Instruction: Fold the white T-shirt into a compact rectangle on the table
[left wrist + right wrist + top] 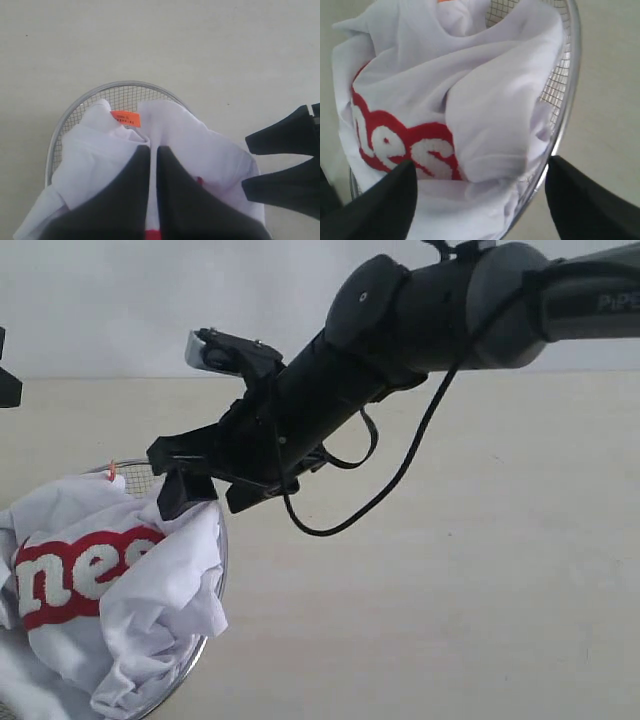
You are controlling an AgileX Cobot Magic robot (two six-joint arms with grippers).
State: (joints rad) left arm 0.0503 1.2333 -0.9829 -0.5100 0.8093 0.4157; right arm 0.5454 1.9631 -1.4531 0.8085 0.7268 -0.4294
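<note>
white t-shirt half over wire basket rim, wide beige table beyond

The T-shirt lies bunched in the basket, just under the right pincer. The basket stands on the desk, below the pincer too.

The white T-shirt shows "nes" on red — the right arm reads "PiP".
</note>
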